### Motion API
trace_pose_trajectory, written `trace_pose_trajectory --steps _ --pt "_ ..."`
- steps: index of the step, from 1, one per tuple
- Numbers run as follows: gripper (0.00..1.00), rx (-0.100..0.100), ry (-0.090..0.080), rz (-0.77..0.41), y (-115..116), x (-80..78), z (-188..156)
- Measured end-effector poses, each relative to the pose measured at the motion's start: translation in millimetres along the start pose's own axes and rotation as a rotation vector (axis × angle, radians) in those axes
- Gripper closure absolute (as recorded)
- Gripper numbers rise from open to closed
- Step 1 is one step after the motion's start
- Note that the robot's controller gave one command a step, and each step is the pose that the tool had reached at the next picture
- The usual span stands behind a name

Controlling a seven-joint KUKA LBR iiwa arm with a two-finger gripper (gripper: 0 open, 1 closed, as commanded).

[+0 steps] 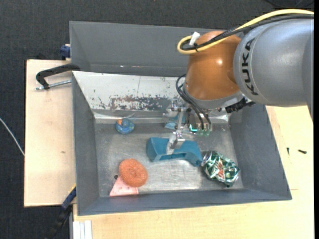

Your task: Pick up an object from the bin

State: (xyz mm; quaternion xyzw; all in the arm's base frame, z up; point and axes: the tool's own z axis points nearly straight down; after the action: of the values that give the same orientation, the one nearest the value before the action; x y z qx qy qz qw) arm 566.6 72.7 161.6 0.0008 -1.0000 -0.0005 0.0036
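Silver-grey arm [281, 59], fat rounded link, black KUKA lettering [245, 68] down its end. Glossy orange dome cover [212, 68] on the wrist. Yellow cable [259, 19] along the top, looped at a white tip. Thin dark wires [187, 99] under the dome. Small bare-metal gripper [178, 133].

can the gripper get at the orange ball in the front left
Probably yes: the orange ball lies uncovered against the pink wedge, and bare floor separates it from the gripper above the blue piece.

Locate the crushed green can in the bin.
In the camera view, the crushed green can lies on the floor of the bin toward the lower right, just right of the blue plastic piece in the middle.
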Motion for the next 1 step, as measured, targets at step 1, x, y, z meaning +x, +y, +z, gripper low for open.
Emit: trace_pose_trajectory --steps 1 --pt "0.00 -0.001 -0.008 0.001 -0.3 -1.8 -4.0"
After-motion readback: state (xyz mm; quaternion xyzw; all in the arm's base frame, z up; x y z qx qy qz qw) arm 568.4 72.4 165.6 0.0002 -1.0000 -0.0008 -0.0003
